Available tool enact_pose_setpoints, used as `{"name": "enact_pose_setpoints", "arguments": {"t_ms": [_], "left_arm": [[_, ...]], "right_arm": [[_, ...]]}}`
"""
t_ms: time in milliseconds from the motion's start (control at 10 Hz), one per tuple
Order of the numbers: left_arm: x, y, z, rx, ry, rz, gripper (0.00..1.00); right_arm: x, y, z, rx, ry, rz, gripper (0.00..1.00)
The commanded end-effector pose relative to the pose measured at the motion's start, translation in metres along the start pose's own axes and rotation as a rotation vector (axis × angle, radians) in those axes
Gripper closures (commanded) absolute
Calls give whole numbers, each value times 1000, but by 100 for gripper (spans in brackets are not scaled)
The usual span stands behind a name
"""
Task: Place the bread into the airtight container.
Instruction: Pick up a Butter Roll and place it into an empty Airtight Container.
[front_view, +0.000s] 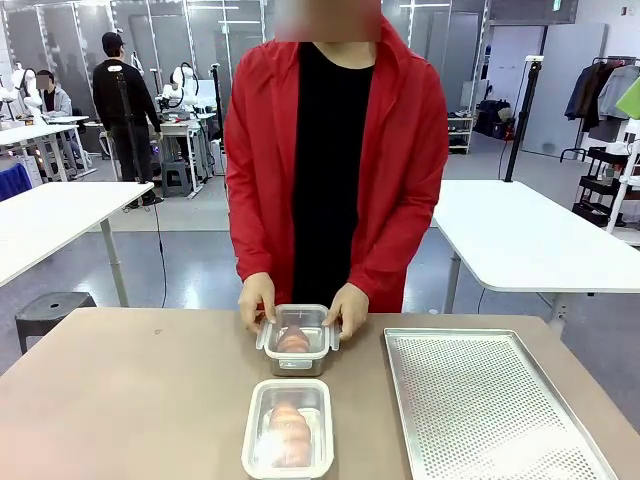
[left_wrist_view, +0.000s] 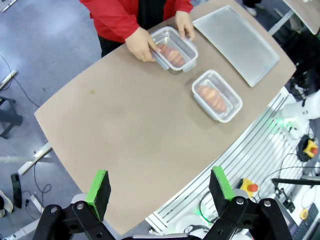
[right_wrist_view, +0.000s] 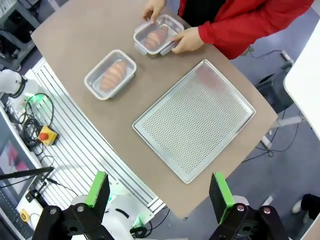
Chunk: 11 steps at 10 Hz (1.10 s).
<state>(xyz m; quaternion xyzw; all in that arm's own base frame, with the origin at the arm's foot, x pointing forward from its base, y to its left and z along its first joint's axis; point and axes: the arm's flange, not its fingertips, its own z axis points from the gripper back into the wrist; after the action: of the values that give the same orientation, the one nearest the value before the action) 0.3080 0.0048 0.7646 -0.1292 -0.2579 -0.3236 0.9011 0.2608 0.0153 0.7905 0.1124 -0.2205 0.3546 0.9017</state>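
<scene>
Both arms hang high above the brown table (front_view: 130, 390). The left gripper (left_wrist_view: 160, 192) and right gripper (right_wrist_view: 157, 195) stand wide open, holding nothing. Nearest the robot, at 6 o'clock on the table, a lidded container (front_view: 288, 428) holds bread (front_view: 289, 432). Just beyond it, a second container (front_view: 297, 339) also holds a loaf (front_view: 293, 341); the person's hands (front_view: 257, 300) press on its sides, likely snapping the lid clasps. At 3 o'clock lies a bare perforated tray (front_view: 490, 405).

front: low, near, facing person (front_view: 335, 150) | wrists: high, looking down | shared: table (left_wrist_view: 125, 125), 2 containers (right_wrist_view: 110, 74)
</scene>
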Motion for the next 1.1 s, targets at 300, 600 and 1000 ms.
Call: {"name": "enact_pose_setpoints", "arguments": {"t_ms": [300, 600, 1000], "left_arm": [[0, 1, 1, -6, -3, -19, 0], [0, 1, 1, -6, -3, -19, 0], [0, 1, 1, -6, -3, -19, 0]], "right_arm": [[0, -1, 3, -14, 19, 9, 0], [0, -1, 3, -14, 19, 9, 0], [0, -1, 3, -14, 19, 9, 0]]}}
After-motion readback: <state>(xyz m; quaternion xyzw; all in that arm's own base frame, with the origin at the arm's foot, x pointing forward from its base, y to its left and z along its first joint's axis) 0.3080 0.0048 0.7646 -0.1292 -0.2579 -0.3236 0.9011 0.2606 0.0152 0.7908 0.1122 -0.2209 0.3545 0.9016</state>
